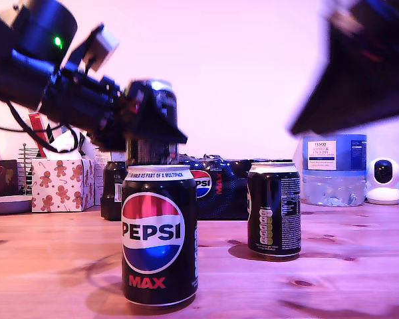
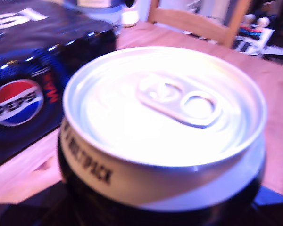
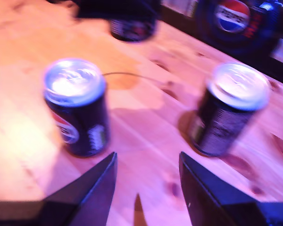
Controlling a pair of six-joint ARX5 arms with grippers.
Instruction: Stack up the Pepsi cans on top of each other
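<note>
A black Pepsi can point(image 1: 159, 236) with the globe logo stands at the table's front in the exterior view. Another Pepsi can point(image 1: 274, 208) stands to its right, text side showing. My first gripper point(image 1: 146, 136), reaching in from the exterior view's left, is shut on a third Pepsi can point(image 1: 156, 123). That can is raised behind the front one, its base hidden; its silver top point(image 2: 165, 108) fills the first wrist view. My second gripper point(image 3: 146, 157) hangs open over the table, with the two standing cans point(image 3: 75, 106) point(image 3: 233, 108) ahead of its fingers. The second arm point(image 1: 359, 73) is a blur at the exterior view's upper right.
A dark shrink-wrapped Pepsi multipack point(image 1: 219, 186) lies behind the cans. A clear water bottle point(image 1: 334, 169) and a small white camera point(image 1: 384, 181) stand at the exterior view's back right. A gingerbread-print box point(image 1: 61, 184) and a dark jar point(image 1: 113, 189) stand at the back left. A wooden chair point(image 2: 198, 26) stands beyond the table.
</note>
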